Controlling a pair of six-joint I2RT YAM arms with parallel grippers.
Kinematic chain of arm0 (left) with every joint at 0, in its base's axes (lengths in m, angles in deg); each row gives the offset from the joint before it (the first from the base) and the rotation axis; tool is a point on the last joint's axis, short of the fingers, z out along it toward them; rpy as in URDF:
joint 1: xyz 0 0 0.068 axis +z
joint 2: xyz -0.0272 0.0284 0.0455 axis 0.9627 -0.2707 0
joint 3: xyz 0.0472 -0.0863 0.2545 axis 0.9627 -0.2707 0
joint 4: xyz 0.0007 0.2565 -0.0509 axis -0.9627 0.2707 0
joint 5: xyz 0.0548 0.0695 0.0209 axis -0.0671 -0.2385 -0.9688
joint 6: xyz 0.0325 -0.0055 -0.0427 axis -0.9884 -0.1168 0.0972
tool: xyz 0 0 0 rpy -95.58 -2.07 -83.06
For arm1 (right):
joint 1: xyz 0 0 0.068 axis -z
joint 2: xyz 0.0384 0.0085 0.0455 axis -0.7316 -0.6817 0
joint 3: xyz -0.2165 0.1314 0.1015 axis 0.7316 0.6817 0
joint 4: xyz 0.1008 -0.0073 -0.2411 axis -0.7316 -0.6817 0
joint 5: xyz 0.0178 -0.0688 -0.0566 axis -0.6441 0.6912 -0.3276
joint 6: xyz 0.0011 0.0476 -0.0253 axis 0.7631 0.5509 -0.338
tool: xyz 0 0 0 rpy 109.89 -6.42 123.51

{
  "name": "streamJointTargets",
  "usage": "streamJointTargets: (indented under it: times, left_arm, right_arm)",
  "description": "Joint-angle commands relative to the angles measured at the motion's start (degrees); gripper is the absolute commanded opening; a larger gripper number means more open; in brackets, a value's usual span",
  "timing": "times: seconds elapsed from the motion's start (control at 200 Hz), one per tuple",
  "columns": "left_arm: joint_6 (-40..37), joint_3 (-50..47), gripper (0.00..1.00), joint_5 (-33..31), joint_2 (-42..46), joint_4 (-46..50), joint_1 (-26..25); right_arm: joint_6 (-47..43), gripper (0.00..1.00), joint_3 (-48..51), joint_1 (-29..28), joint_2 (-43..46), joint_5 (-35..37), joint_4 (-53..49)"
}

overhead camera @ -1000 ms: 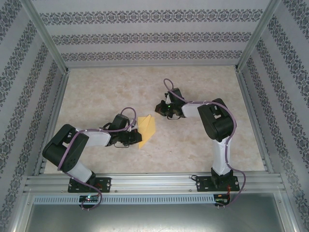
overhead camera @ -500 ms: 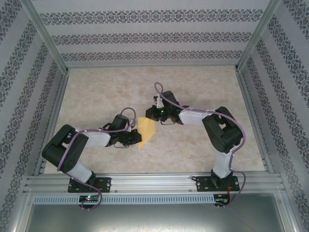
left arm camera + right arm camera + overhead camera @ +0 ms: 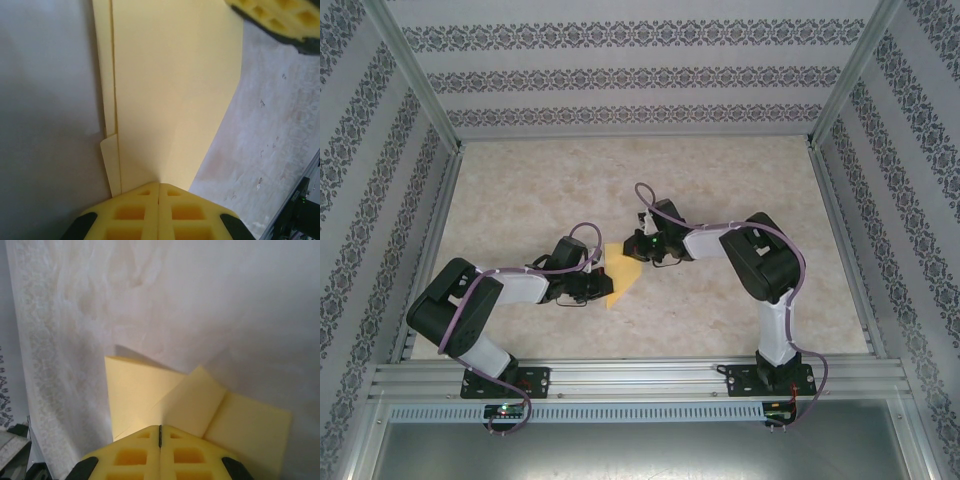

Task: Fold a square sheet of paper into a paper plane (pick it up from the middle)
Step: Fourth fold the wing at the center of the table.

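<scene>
Centrally, the yellow-orange sheet of paper (image 3: 623, 272) is lying partly folded on the marbled beige surface (image 3: 520, 200), between the two arms and nearer the left one. In the right wrist view its layers (image 3: 150, 390) are overlapping as angled flaps with a diagonal crease. In the left wrist view a long straight fold is running along its left side (image 3: 170, 100).

The left end effector (image 3: 604, 280) is sitting at the sheet's near-left edge. Its yellow pads (image 3: 135, 212) are pressed together, with the paper running into the seam between them, so it is gripping the sheet. The right end effector (image 3: 638, 250) is reaching in at the far corner, its pads (image 3: 132, 457) closed flat against each other over the paper's edge. Whether it is pinching the paper or merely touching it is unclear. Patterned walls (image 3: 620, 75) are enclosing the surface.
</scene>
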Motion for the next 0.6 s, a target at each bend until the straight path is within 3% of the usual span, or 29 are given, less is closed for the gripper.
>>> streamJointTargets:
  times: [0.0, 0.3, 0.594]
  left_arm:
    - [-1.52, -3.94, 0.08, -4.87, -3.47, 14.27, -0.69]
    - [-1.54, -4.15, 0.08, -4.92, -3.49, 14.04, -0.69]
    - [-1.75, -4.03, 0.08, -5.13, -2.10, 14.57, -0.69]
  right_arm:
    - [-2.12, 0.05, -2.84, 3.07, -2.04, 4.45, -1.49]
    - [-2.00, 0.05, -6.00, 5.22, -4.15, 3.56, -2.42]
    - [-3.90, 0.07, -3.41, 2.57, 7.60, 1.55, -5.05]
